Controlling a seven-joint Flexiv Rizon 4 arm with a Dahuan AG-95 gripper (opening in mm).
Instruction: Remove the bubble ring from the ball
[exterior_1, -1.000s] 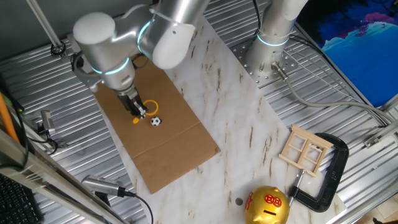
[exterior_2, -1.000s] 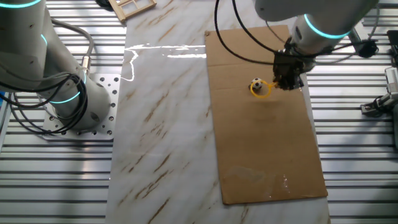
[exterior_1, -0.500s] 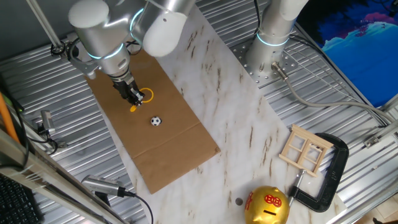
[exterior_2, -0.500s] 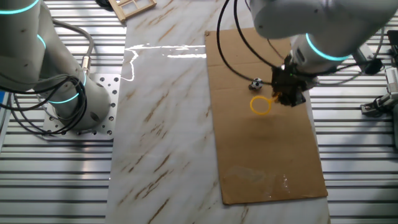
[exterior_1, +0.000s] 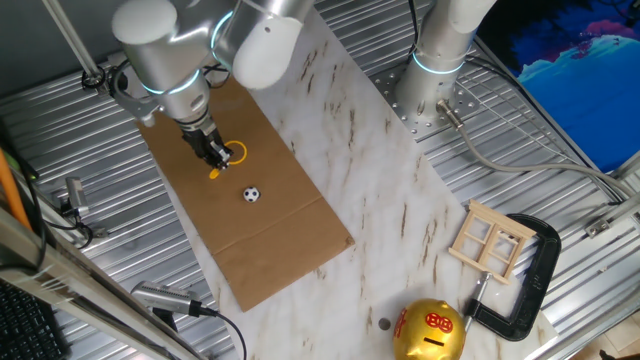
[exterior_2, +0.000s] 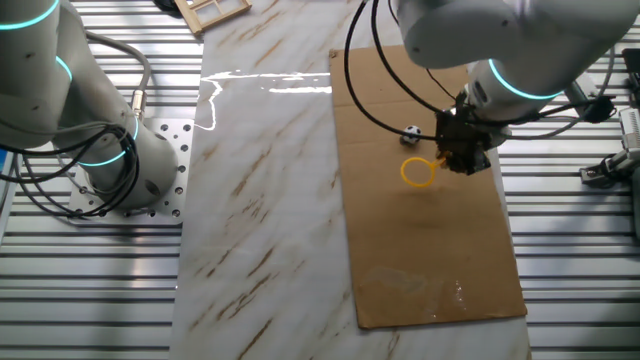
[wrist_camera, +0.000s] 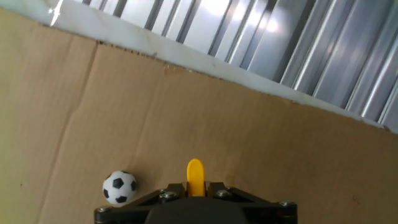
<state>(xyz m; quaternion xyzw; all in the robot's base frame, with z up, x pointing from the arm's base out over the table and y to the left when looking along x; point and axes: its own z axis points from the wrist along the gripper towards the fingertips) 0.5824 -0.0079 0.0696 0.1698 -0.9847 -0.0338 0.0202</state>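
While your gripper (exterior_1: 214, 155) hangs over the cardboard sheet (exterior_1: 250, 230), you can see its jaws clamped on the short handle of the yellow bubble ring (exterior_1: 233, 153), with the loop sticking out to one side, above the cardboard rather than lying on it. From the other fixed view the gripper (exterior_2: 458, 160) holds the bubble ring (exterior_2: 419, 172) near the cardboard's edge that runs along the ribbed metal side of the desk. Your miniature soccer ball (exterior_1: 251, 195) sits alone on the cardboard sheet, clear of the loop and apart from the gripper; the same ball (exterior_2: 411, 131) shows just beyond the ring in the other fixed view. On the hand view you get the handle tip (wrist_camera: 195, 176) poking out between the jaws and the ball (wrist_camera: 119, 187) resting on the cardboard just beside them. Over at the far corner of the desk stand a gold piggy bank (exterior_1: 430, 332), a small wooden window frame (exterior_1: 491, 244) and a black clamp (exterior_1: 527, 282).
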